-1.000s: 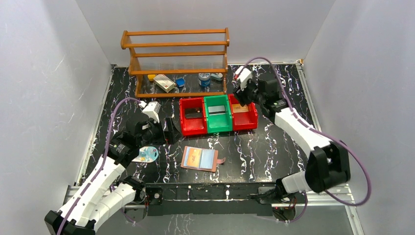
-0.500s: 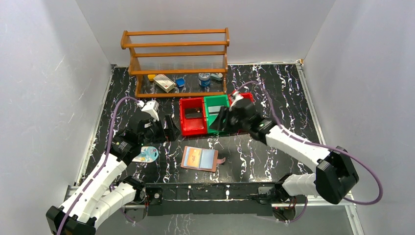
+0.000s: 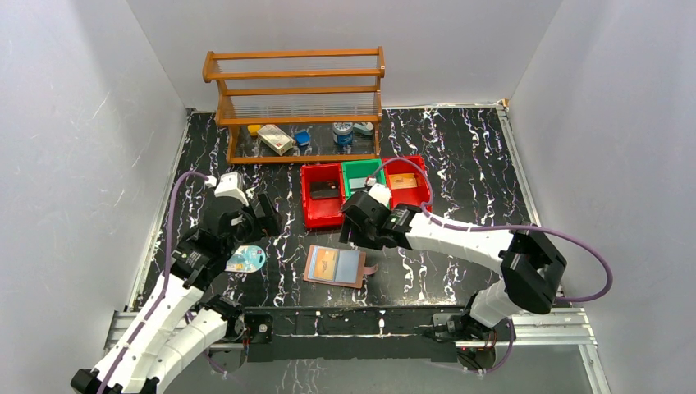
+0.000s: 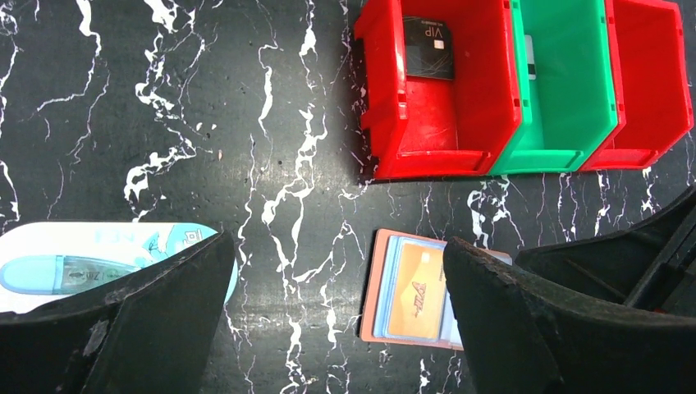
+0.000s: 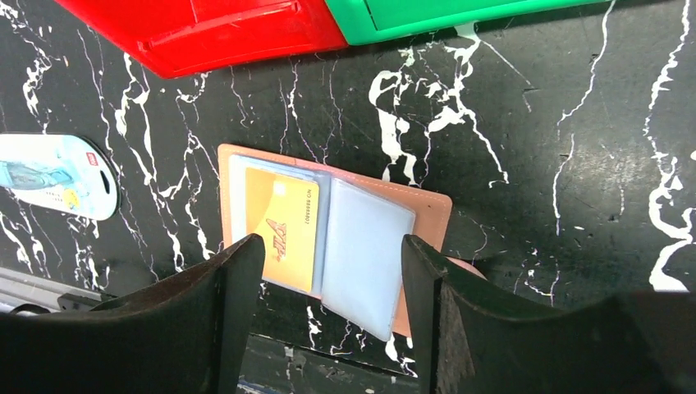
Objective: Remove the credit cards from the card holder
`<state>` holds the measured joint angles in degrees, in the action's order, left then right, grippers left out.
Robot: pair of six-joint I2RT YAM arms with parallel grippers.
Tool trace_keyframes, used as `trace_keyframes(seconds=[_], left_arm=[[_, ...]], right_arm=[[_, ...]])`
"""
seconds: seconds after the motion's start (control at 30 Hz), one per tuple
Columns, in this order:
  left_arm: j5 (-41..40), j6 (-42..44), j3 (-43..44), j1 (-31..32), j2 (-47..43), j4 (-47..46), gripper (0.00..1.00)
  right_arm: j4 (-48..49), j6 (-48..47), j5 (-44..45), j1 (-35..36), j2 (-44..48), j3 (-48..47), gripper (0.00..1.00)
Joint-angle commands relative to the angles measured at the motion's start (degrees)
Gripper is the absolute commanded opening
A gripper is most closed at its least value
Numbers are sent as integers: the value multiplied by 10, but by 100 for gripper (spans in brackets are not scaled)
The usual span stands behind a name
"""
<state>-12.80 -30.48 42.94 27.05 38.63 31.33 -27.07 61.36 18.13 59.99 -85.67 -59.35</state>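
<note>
1. The right pincer (image 5: 328,250) hangs over the card holder (image 5: 427,215), fingers fairly wide with nothing between them. The holder lies open and flat on the table (image 5: 533,164), near its front edge.
2. The orange card (image 5: 281,230) sits under a clear pocket. A fingertip coming down flat would likely skid over the plastic. It could also pinch pocket and leather together, so the whole holder lifts.
3. Nothing pins the holder, so a pull toward six o'clock could drag it off the front edge. The left pincer (image 4: 335,246), at ten o'clock of the holder, is wide and empty, well clear of it.
4. The pale blue card (image 5: 365,254), at three o'clock of the orange one, barely differs from its pocket and could be missed.
5. Three bins stand at twelve o'clock of the holder.
   - The left red bin (image 4: 427,123) holds a black card (image 4: 428,48).
   - The green bin (image 4: 566,90) shows only a pale sliver (image 4: 530,59) by its wall; what it is I cannot tell.
   - The right red bin (image 3: 424,195) holds a brown card (image 3: 402,182).
</note>
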Motion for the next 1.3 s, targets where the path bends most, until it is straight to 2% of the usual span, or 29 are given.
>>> trace_keyframes(seconds=[0.0,0.23,0.3,0.43,0.5,0.63,0.8,0.93,1.03,1.27], left_arm=[[-13,-22,-12,-3,-11,17,98],[8,-24,-19,-3,-14,13,98],[21,-18,-20,-3,-11,9,98],[81,-4,-21,-3,1,0,98],[116,-2,-23,-3,14,-6,96],[201,-4,-30,-3,46,-19,89],[322,-10,-44,-3,97,-57,70],[388,-15,-45,-3,146,-79,58],[426,-17,-46,-3,182,-95,53],[456,-18,-51,-2,238,-105,49]], right_arm=[[35,24,-12,1,11,11,69],[100,16,-92,26,-34,13,62],[131,22,-122,28,-43,27,57],[209,43,-167,28,-47,70,52],[216,47,-174,25,-46,76,49],[267,55,-195,22,-40,107,46],[341,93,-240,0,-38,167,43],[428,127,-268,-13,-37,224,41],[444,135,-272,-17,-37,235,41],[454,139,-276,-30,-38,238,38]])
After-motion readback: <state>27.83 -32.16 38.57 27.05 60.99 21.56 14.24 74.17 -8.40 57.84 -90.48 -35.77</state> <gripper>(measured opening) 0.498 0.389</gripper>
